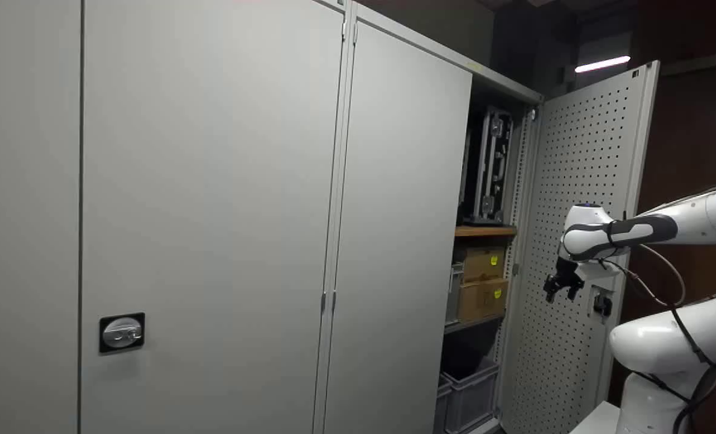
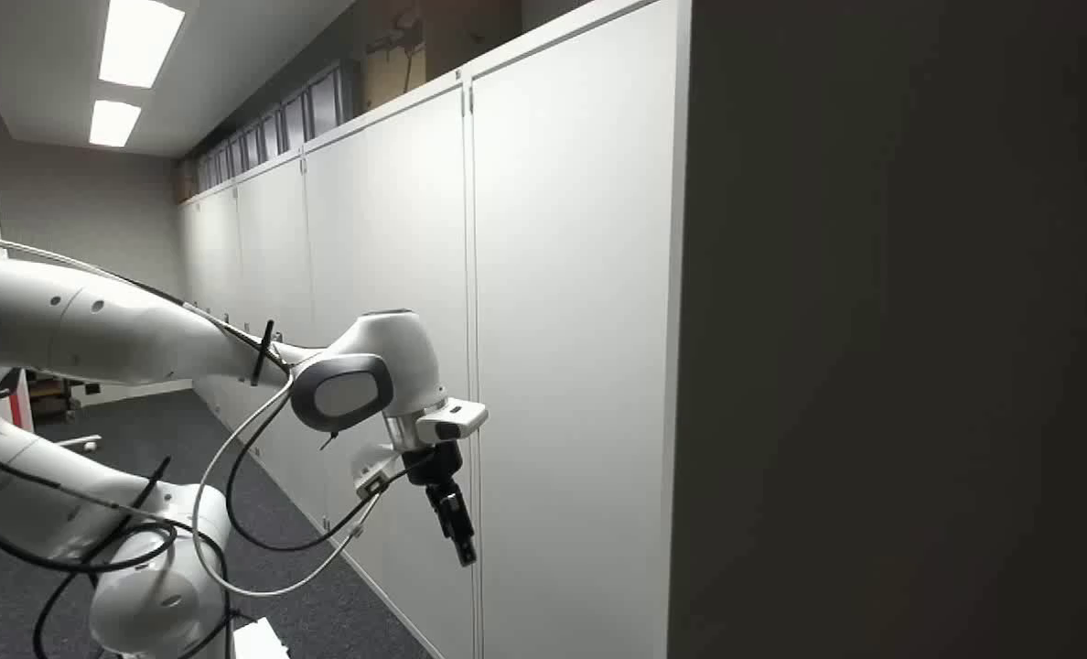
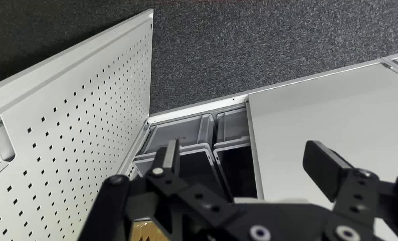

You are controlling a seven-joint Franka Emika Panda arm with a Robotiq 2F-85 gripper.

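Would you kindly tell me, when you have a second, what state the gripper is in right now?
Gripper: open, jaws wide apart with nothing held between them.

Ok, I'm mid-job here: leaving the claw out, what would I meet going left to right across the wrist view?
Perforated open cabinet door, gray plastic crate with red marking, second gray plastic crate, closed cabinet door.

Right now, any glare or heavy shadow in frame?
In an exterior view, both ceiling lights blow out and the frame's right side is nearly black; in an exterior view, light strip glares above perforated cabinet door; in the wrist view, carpet darkens beside that door.
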